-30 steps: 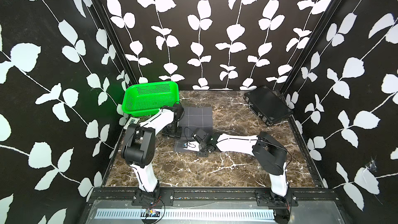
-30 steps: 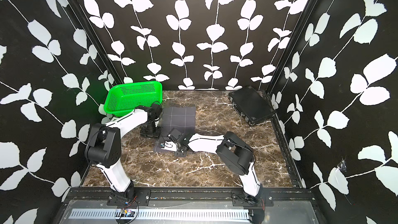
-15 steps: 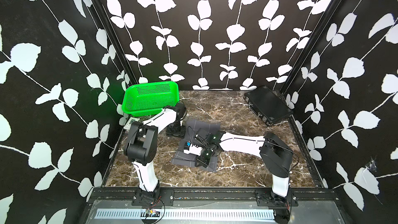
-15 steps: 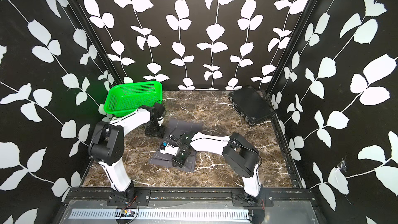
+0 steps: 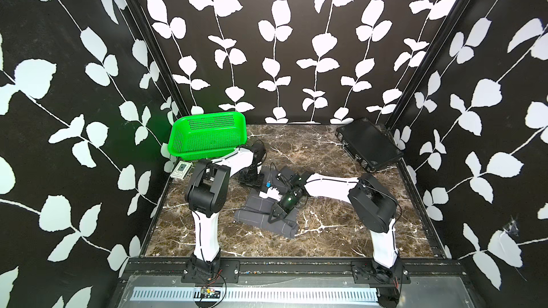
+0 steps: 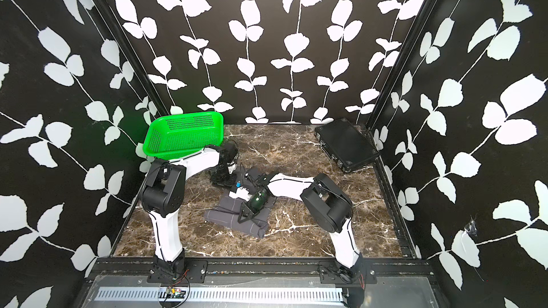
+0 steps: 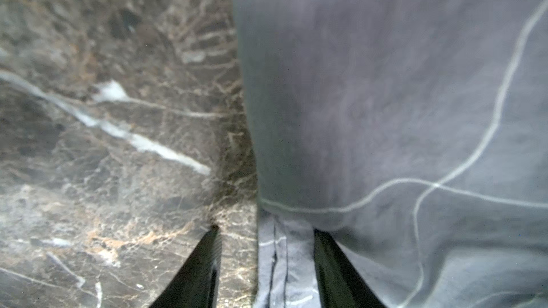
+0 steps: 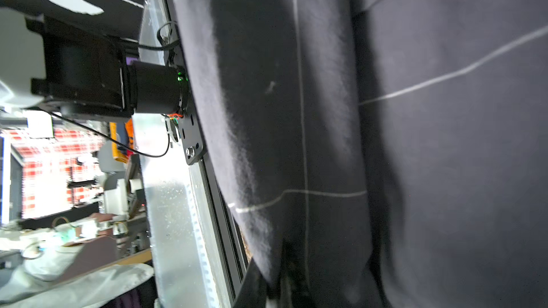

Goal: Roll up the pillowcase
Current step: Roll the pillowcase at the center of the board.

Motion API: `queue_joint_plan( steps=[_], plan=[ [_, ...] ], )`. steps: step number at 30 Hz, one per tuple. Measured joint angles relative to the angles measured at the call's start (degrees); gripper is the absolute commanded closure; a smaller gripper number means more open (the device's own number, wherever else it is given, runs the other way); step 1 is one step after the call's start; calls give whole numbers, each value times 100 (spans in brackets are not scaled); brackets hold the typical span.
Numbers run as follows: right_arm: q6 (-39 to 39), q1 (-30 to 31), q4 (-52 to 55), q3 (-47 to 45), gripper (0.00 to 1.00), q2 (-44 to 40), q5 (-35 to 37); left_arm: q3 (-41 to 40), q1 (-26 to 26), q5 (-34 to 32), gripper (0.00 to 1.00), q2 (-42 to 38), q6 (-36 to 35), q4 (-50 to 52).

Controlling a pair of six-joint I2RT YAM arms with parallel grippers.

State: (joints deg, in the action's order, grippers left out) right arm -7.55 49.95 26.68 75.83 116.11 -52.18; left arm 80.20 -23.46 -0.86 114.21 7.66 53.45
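The pillowcase (image 5: 261,214), charcoal grey with thin white grid lines, lies folded and bunched in the middle of the marble table (image 5: 326,232), in both top views (image 6: 225,217). My right gripper (image 5: 274,217) sits low on its front part, shut on a fold of the cloth (image 8: 444,143); in the right wrist view the jaws (image 8: 284,277) are nearly hidden by that fold. My left gripper (image 5: 250,180) points down at the cloth's back left edge. In the left wrist view it (image 7: 265,232) is open, and the hem of the pillowcase (image 7: 385,99) lies between its fingers (image 7: 207,262).
A green plastic basket (image 5: 207,137) stands at the back left, with a card box (image 5: 181,169) in front of it. A rigid black case (image 5: 367,143) lies at the back right. The black frame rail (image 5: 296,265) runs along the front edge.
The pillowcase lay flat at the back centre a second ago. My right gripper has dragged it forward, leaving it folded and bunched. The left jaws have narrowed.
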Motion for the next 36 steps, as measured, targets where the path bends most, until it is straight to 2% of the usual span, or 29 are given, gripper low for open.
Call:
queue_joint_plan(
  steps=[13,19,23,26,31,36],
  plan=[
    [-122,-704,-450,153,75,417,-313,444,2,-37,48,0,-127,227],
    [-55,-944,-511,199,73,529,-195,695,2,-149,41,-74,-118,398],
    [42,-1010,-520,258,74,566,-39,721,2,-289,38,-435,-28,553],
    [57,-1045,-525,260,74,566,26,446,2,-310,37,-1038,144,551],
    [74,-1097,-549,260,72,568,144,-748,2,-181,38,-2520,579,560],
    [118,-1198,-566,256,68,525,343,-1753,-50,83,38,-3174,970,566]
  ],
)
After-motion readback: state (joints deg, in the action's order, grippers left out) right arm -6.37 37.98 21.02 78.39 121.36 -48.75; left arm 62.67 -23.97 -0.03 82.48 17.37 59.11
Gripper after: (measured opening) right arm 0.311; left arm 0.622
